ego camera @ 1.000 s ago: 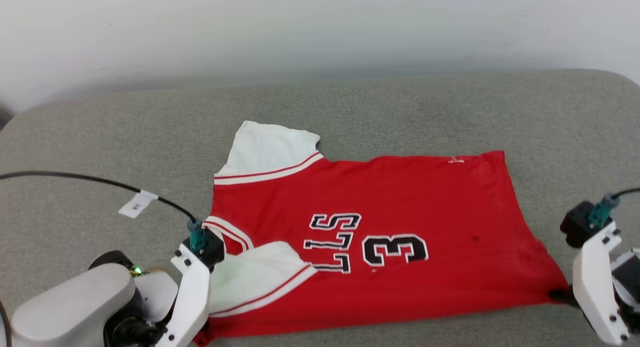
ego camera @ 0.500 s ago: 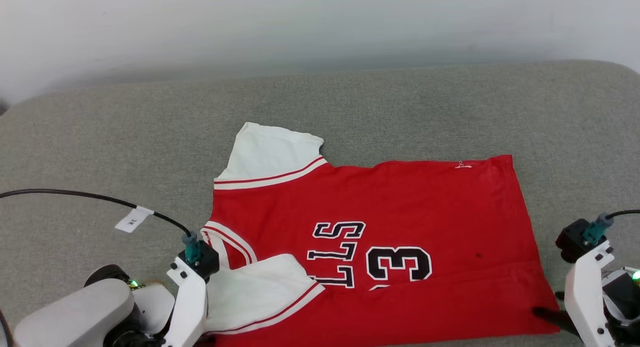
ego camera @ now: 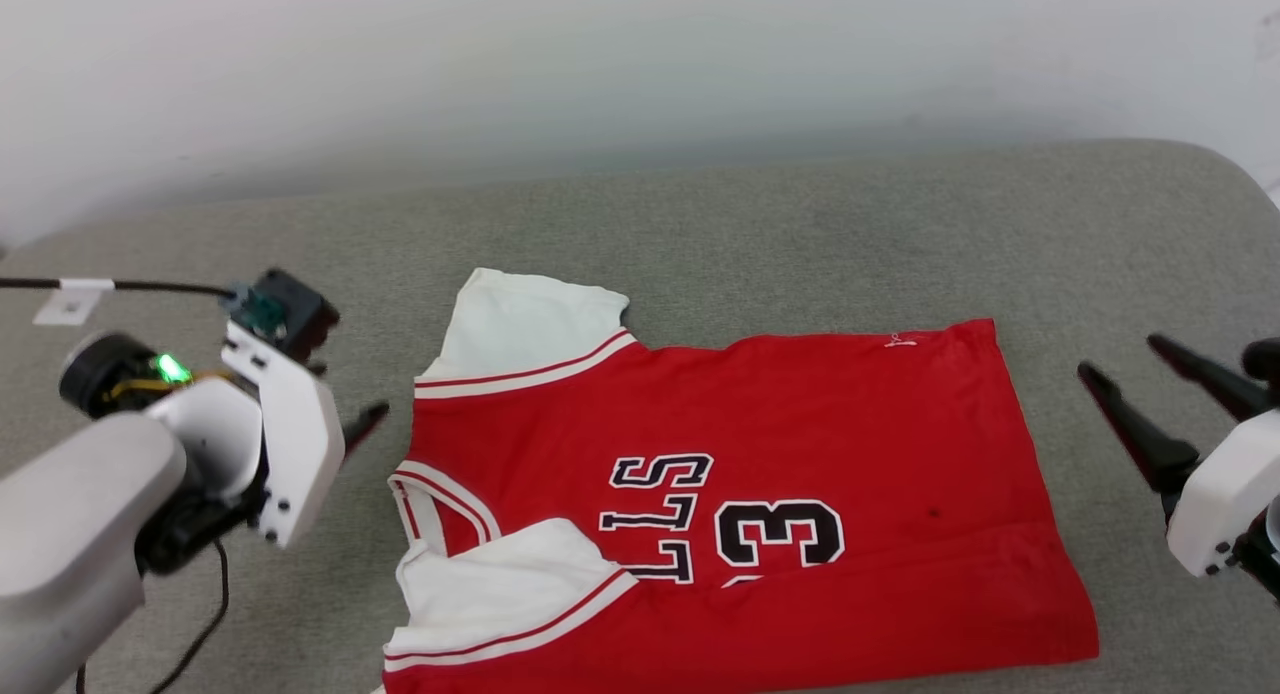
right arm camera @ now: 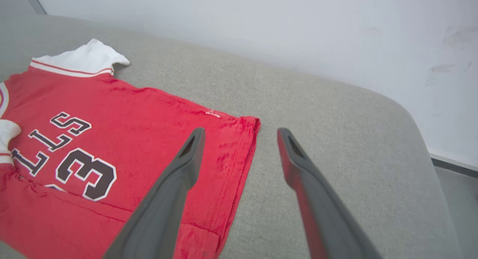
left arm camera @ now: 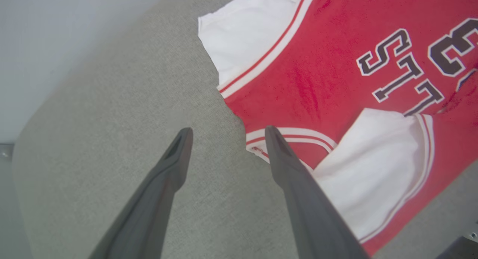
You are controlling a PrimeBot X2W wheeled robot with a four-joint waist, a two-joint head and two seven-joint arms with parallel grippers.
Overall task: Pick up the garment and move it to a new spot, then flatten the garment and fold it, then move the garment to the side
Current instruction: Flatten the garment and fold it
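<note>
The left gripper (left arm camera: pixel 227 130) and the right gripper (right arm camera: pixel 241 130) both have the fingers apart and hold nothing. The garment (ego camera: pixel 760 414) lies on the grey cushion (ego camera: pixel 800 224) between them, collar toward the left one.

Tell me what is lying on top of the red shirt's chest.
A white sleeve is folded over the red front of the shirt. It and a folded red edge cover part of the lettering: LLS and 3 show, the rest is hidden.
</note>
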